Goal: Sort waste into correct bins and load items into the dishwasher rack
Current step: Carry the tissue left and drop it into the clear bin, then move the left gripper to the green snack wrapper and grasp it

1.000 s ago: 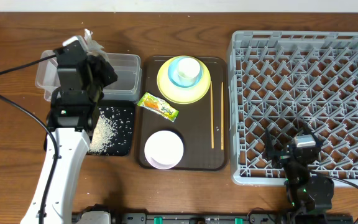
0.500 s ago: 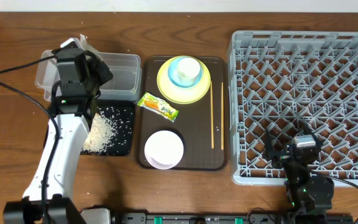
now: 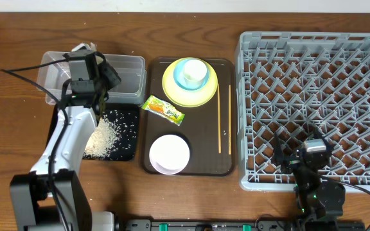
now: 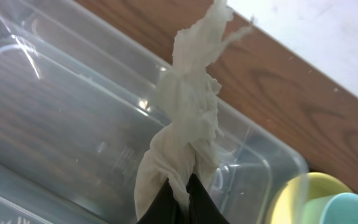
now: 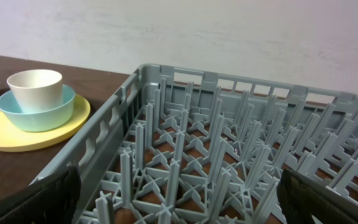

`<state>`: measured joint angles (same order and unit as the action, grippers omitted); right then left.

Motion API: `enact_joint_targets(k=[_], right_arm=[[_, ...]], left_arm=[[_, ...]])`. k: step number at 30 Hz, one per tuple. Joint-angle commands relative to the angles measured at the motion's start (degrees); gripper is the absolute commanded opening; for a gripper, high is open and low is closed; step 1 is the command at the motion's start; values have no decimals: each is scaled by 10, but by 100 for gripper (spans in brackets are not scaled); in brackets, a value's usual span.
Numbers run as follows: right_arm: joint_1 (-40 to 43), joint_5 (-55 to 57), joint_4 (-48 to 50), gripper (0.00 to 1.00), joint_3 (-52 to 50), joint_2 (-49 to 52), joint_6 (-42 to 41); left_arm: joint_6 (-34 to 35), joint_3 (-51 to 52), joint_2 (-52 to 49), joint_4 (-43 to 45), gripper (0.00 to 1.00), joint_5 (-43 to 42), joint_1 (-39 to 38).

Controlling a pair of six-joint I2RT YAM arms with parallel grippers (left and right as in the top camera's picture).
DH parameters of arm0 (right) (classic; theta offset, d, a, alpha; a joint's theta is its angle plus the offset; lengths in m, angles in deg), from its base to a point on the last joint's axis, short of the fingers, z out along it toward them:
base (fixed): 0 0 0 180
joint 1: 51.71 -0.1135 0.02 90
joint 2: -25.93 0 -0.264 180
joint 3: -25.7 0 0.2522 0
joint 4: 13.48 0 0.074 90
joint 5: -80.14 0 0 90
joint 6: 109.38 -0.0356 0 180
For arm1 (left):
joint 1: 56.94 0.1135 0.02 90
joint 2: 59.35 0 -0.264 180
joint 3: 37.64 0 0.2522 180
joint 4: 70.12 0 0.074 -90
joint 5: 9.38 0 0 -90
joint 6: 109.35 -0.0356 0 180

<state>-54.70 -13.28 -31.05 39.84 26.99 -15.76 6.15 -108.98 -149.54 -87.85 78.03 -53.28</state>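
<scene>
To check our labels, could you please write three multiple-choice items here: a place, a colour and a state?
1. The left pincer is: A wide open; B shut on the paper scrap over the clear tub; C shut, empty.
2. The plate is: A yellow-green; B red; C black.
3. The snack wrapper lies: A in the tub; B on the plate; C on the brown tray.
Answers: 1 B, scrap pinched, jaws closed; 2 A, seen overhead; 3 C, beside the plate.

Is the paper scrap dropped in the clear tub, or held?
Held. The left tool is shut on the paper scrap over the clear tub; the tub's visible floor is bare.
</scene>
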Motion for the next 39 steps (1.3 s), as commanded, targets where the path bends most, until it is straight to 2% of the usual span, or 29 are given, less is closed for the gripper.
enact_joint_targets(k=[1,3,4,5,7,10,13,17,22,24,31,39], right_arm=[[-4,-1,-2,99,-1,1,5],[-4,-1,-2,99,-1,1,5],[-4,0,-2,99,-1,1,5],[-4,-1,-2,99,-1,1,5],[-4,-1,-2,99,-1,1,5],[-4,0,-2,99,-1,1,5],[-4,0,-2,99,-1,1,5],[-4,-1,-2,99,-1,1,5],[-4,0,-2,99,-1,1,5],[-4,-1,-2,99,-1,1,5],[-4,0,-2,99,-1,1,5],[-4,0,-2,99,-1,1,5]], left_arm=[[0,-8,-13,5,11,8,3],[-7,-8,-14,9,34,8,3],[-19,-8,-14,17,42,7,3],[-27,-8,-12,25,49,7,3],[-34,-8,-6,34,55,7,3],[-34,-8,21,24,56,4,3],[-24,-8,57,-24,56,-26,-2],[23,-8,114,-145,56,-77,-16],[29,-8,156,-260,54,-161,-54],[35,-8,159,-284,47,-165,-70],[55,-8,137,-320,41,-146,-155],[117,-8,90,-313,42,-3,-243]])
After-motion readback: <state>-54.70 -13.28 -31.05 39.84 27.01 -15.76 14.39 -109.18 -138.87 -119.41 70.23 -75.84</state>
